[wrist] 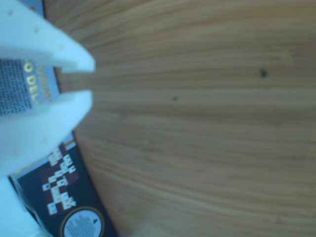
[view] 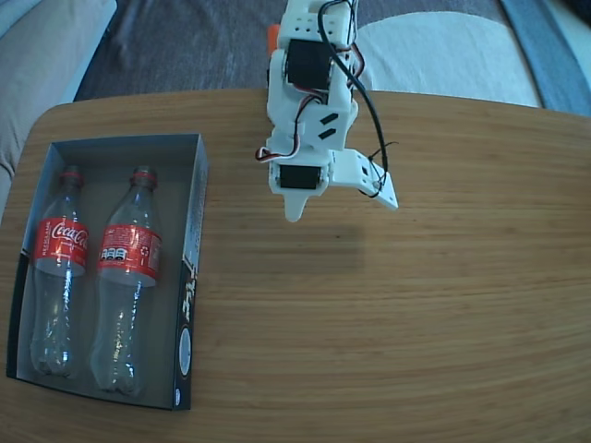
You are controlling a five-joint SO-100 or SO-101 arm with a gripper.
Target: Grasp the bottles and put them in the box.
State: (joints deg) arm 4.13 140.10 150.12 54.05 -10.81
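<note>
Hand (view: 343, 205) empty, fingers spread, hanging above bare wood surface (view: 388, 305), well apart from the box (view: 196, 240) in the fixed view. Wrist view agrees: two white fingertips (wrist: 74, 101) with a gap between, nothing in it, box's black printed side (wrist: 59, 182) just behind them. Count: two bottles, one box, one hand. Both bottles lie inside the box side by side, red caps toward the far end, left bottle (view: 57, 277) and right bottle (view: 125, 286) roughly parallel. No other bottle on the surface in either view, though the wrist view is blurred and covers little. Judgement: placing step looks done, task essentially complete. Next move calls only for keeping the hand clear of the box and parking the arm; no further grasp needed unless a bottle lies off-frame.
</note>
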